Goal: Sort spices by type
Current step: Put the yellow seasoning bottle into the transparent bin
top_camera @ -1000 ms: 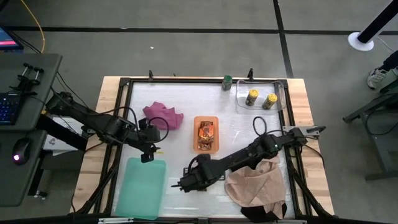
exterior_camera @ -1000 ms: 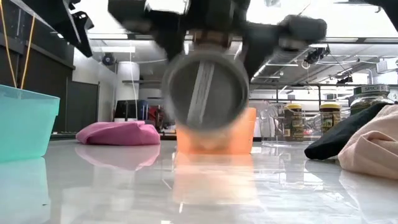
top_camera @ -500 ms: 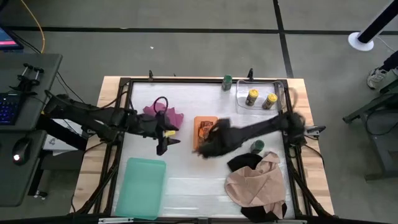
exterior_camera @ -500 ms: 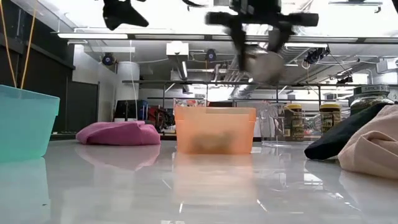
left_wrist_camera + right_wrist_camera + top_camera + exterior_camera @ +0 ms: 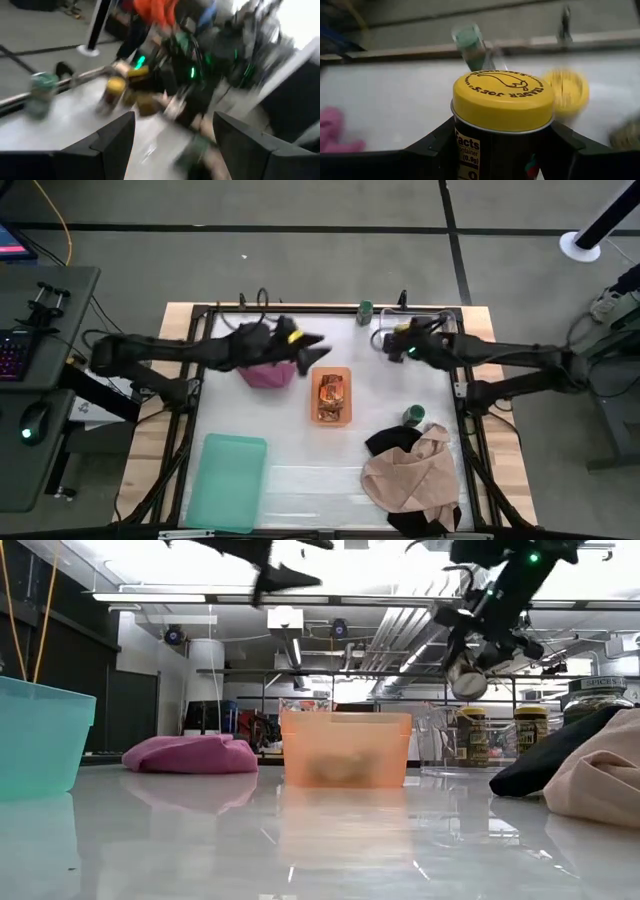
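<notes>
My right gripper (image 5: pixel 392 342) is shut on a yellow-lidded jar (image 5: pixel 502 100) and hangs over the clear tray (image 5: pixel 447 323) at the table's far right. Two more yellow-lidded jars (image 5: pixel 472 735) (image 5: pixel 530 730) stand in that tray. One green-lidded jar (image 5: pixel 365 312) stands at the far edge, another (image 5: pixel 413 416) beside the black cloth (image 5: pixel 390 440). Orange-and-black packets (image 5: pixel 331 392) lie in the orange tray (image 5: pixel 331 370). My left gripper (image 5: pixel 312 352) is open and empty, raised between the magenta cloth (image 5: pixel 262 373) and the orange tray. My right gripper pinches the yellow-lidded jar by its dark body (image 5: pixel 465 145), below the lid, one finger (image 5: pixel 432 150) on each side. The jar is lifted clear above the clear tray. In the low view it sits tilted, its base (image 5: pixel 465 680) turned toward the table's near edge.
A teal tray (image 5: pixel 228 480) sits near the table's near-left corner. A tan cloth (image 5: pixel 410 475) lies heaped at the near right over the black cloth. Bare white tabletop (image 5: pixel 310 470) stretches between the teal tray and the cloths.
My right gripper has carried the yellow-lidded jar up from low over the table's near middle, across to the far right, over the clear tray. My left gripper has swung from beside the teal tray toward the far edge and rightward, past the magenta cloth.
</notes>
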`<act>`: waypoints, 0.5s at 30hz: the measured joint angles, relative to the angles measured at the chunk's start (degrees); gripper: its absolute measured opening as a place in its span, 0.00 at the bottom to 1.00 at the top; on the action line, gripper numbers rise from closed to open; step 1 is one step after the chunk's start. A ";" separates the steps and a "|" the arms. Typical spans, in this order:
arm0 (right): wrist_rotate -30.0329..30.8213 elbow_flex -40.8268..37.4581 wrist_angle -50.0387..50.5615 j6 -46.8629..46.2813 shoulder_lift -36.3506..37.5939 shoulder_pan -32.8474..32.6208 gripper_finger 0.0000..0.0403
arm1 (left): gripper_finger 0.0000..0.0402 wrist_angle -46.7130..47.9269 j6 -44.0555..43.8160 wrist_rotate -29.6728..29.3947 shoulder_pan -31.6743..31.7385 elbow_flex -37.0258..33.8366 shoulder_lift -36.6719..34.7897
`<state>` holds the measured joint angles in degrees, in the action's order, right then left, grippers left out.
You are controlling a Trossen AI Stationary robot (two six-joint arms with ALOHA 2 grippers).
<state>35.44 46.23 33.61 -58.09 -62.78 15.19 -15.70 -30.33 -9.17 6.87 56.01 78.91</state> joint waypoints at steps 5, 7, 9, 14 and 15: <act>-1.75 -6.79 -9.42 16.86 6.62 7.98 0.48 | 0.63 -15.47 -11.48 6.35 4.95 1.91 10.81; -3.35 -8.50 -12.79 22.60 7.18 10.11 0.48 | 0.63 -15.33 -12.50 7.54 5.65 4.43 14.19; -6.08 -10.19 -15.70 27.57 6.80 11.23 0.48 | 0.63 -15.25 -12.06 9.18 6.06 7.26 17.20; -3.97 -13.12 -24.00 32.51 5.00 11.98 0.48 | 0.63 -15.09 -8.46 13.45 7.40 14.26 22.23; -2.85 -13.47 -24.66 32.35 4.46 12.26 0.48 | 0.63 -14.71 -7.48 14.20 7.69 15.40 22.64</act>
<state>32.60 32.75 8.94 -25.74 -58.32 27.46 -30.42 -37.81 5.03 14.55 71.41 101.54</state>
